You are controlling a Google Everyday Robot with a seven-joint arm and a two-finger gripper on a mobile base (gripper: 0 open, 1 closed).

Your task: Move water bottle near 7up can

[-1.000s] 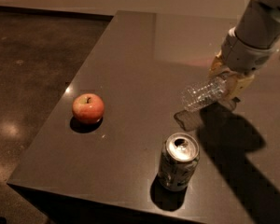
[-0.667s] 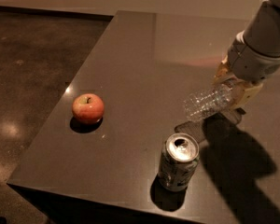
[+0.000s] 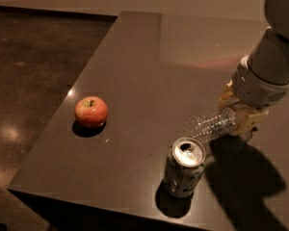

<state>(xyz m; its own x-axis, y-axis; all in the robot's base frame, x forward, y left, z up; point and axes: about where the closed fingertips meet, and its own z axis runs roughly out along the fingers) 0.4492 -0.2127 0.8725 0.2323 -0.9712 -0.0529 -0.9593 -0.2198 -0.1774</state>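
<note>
Bottle (image 3: 208, 125) held sideways in the gripper, close behind the can

Jaws are clenched on the bottle. One yellowish finger (image 3: 228, 96) shows on its far side and the other (image 3: 253, 123) on its near side, with the neck end pinched between them. The gripper (image 3: 239, 115) sits low over the right part of the table (image 3: 149, 57), towards the near edge. The cap is buried in the grasp, so I cannot make it out.

The bottle lies almost level, its clear ribbed body pointing left and slightly down out of the jaws. Whether its free end rests on the table I cannot tell.

That free end comes near the can (image 3: 184, 168), just behind and a little to the right of its shiny top. From here I cannot say whether the two touch. The can stands upright close to the front edge of the table, opening up, with whitish-green print on its sides.

Behind the gripper a thick pale-grey arm (image 3: 274, 66) climbs to the upper right and out of sight. It throws a broad dark shadow (image 3: 245, 174) on the table to the right of the can.

Well apart from all this, an apple (image 3: 91, 111) sits near the table's left edge, red and yellow, stem up. Beyond that edge lies a dark, glossy floor (image 3: 29, 57).
</note>
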